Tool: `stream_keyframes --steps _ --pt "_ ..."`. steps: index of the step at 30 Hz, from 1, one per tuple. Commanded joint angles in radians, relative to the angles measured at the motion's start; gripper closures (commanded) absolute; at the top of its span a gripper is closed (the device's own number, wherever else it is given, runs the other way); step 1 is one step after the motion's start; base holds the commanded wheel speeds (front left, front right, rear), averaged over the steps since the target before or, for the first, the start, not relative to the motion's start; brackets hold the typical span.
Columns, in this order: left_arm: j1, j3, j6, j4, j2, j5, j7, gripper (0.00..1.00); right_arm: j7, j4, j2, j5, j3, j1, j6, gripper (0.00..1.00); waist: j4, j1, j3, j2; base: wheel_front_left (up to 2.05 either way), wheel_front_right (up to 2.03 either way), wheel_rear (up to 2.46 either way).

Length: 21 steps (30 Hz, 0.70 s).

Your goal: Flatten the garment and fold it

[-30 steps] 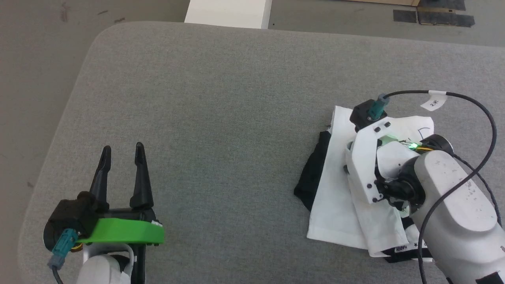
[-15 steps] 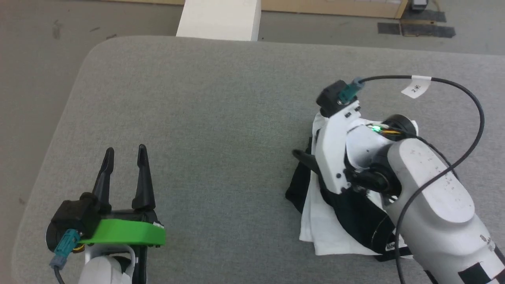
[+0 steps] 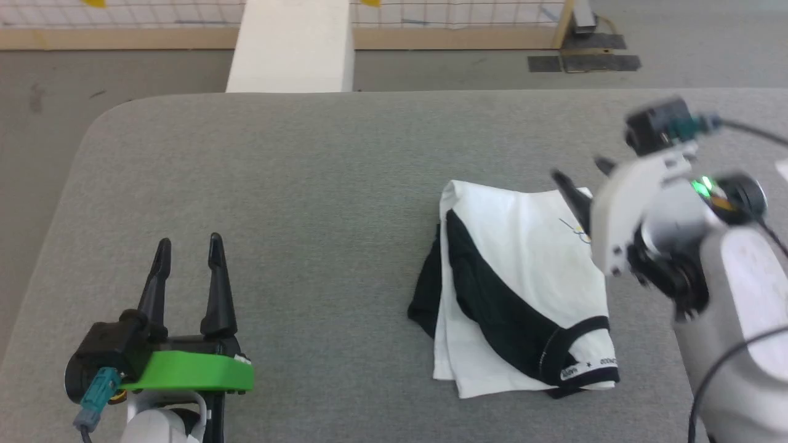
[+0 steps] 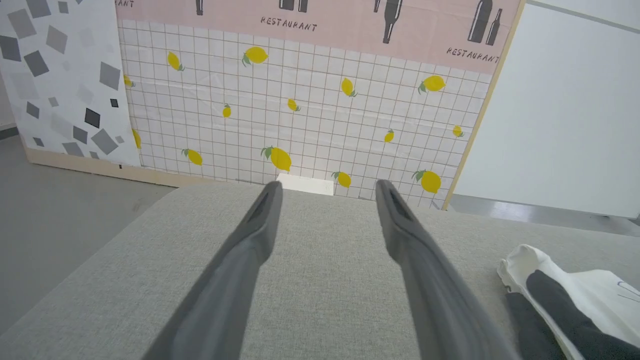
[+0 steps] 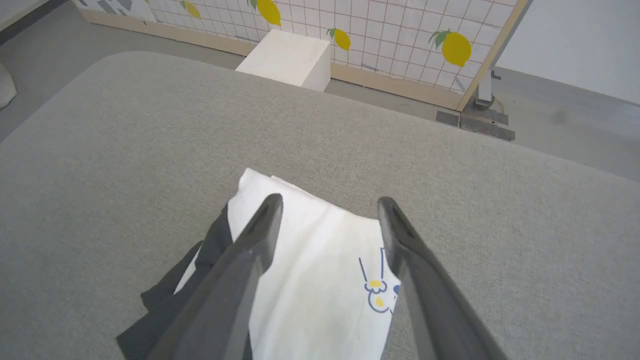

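The garment (image 3: 523, 289) lies folded into a compact white bundle on the grey table (image 3: 308, 184), a black sleeve crossing its top and black lettered trim at its near edge. Its small cartoon print (image 5: 377, 290) shows in the right wrist view. My right gripper (image 3: 578, 175) is moving, open, well above the garment's far right corner, holding nothing. My left gripper (image 3: 188, 246) rests open over bare table at the lower left, well away from the garment (image 4: 570, 305), which lies at the lower right of the left wrist view.
A white block (image 3: 289, 46) stands on the floor behind the table's far edge. A tiled lemon-print panel (image 4: 300, 100) backs the scene. The table's left corner is rounded, with wide bare surface between my grippers.
My right gripper has opened, let go of the garment and lifted away to the right, leaving the folded bundle on the table. The head camera has tilted up. The left arm stayed put.
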Motion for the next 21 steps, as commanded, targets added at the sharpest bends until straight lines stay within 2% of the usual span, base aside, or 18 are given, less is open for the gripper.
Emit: stream_keyframes --steps 1,5,9,21 --pt "0.008 -0.002 -0.004 0.0 -0.004 0.01 -0.005 0.0 0.003 -0.006 0.014 -0.033 -0.036 0.051 -0.001 0.0 -0.024 0.0 -0.002 -0.0001 0.0 0.0 0.0" --pt "0.004 -0.008 -0.006 -0.001 -0.004 0.011 -0.005 0.0 0.034 -0.011 0.043 -0.113 -0.105 0.149 -0.001 0.0 -0.032 0.0 0.016 -0.0001 0.0 0.0 0.0" --pt "-0.005 -0.015 -0.008 0.001 -0.004 0.011 -0.005 0.0 0.067 0.002 0.083 -0.157 -0.127 0.214 -0.001 0.0 -0.028 0.0 0.035 -0.0001 0.0 0.0 0.0" --pt "-0.027 -0.026 -0.014 0.012 -0.004 0.007 -0.005 0.0 0.088 0.133 0.123 -0.235 -0.137 0.231 -0.001 0.0 0.004 0.0 0.079 -0.0001 0.0 0.0 0.0"
